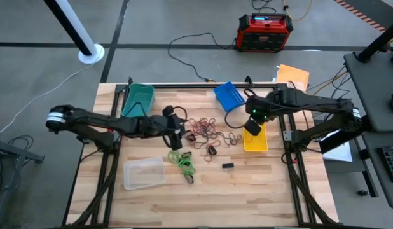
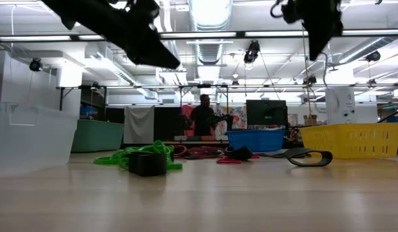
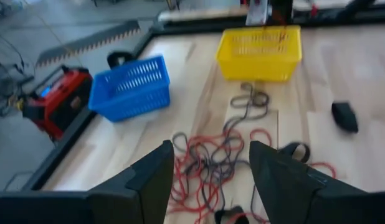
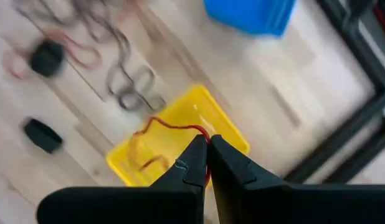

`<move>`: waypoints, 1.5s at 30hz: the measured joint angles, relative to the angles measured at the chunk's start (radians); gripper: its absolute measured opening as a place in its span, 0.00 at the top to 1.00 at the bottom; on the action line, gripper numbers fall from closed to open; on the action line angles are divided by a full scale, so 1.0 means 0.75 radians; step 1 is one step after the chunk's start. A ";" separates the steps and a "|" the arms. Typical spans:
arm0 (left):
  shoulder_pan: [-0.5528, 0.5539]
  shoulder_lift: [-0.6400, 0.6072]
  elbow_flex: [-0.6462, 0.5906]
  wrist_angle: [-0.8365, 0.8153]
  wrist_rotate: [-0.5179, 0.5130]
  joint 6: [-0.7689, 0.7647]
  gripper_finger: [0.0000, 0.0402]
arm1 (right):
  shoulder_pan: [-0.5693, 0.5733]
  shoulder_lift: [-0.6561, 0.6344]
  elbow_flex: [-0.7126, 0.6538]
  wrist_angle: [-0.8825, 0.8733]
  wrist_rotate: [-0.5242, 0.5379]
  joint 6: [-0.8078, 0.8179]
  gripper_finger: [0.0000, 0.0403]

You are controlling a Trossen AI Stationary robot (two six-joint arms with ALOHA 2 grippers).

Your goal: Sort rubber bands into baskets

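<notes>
A heap of red and dark rubber bands (image 1: 206, 130) lies mid-table, with green bands (image 1: 182, 160) nearer the front. The teal basket (image 1: 138, 98), blue basket (image 1: 229, 95), yellow basket (image 1: 255, 140) and clear basket (image 1: 144, 173) stand around them. My left gripper (image 3: 211, 168) is open and empty, raised over the left side of the heap (image 3: 211, 168). My right gripper (image 4: 208, 149) is shut on a red rubber band (image 4: 171, 127) above the yellow basket (image 4: 180, 143). My right gripper pinches a short stretch of the red rubber band (image 4: 205, 132) between its two fingertips, coming from above and pointing down. The rest of the band hangs slack below the fingers over the yellow basket. I cannot tell whether its lower end touches the basket.
A small black block (image 1: 227, 165) lies on the table in front of the heap. A black wound band (image 1: 212, 150) lies near the heap's front. Off the table's far edge, a red and black box (image 1: 265, 32) and cables lie on the floor. A person (image 2: 202, 116) stands far behind.
</notes>
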 joint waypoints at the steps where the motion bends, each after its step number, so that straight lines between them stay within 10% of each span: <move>1: -0.001 -0.020 0.000 0.001 0.000 0.006 0.52 | 0.000 0.002 -0.028 -0.008 0.000 0.019 0.98; 14: -0.002 -0.115 -0.045 -0.001 -0.001 -0.021 0.52 | -0.001 0.002 -0.356 0.017 -0.001 0.206 0.96; 30: -0.002 -0.053 -0.052 -0.003 -0.004 -0.042 0.52 | -0.001 0.002 -0.363 0.113 -0.002 0.191 0.69; 45: -0.002 -0.107 -0.052 -0.435 -0.001 -0.231 0.52 | -0.001 0.072 -0.359 1.084 -0.179 -0.354 0.66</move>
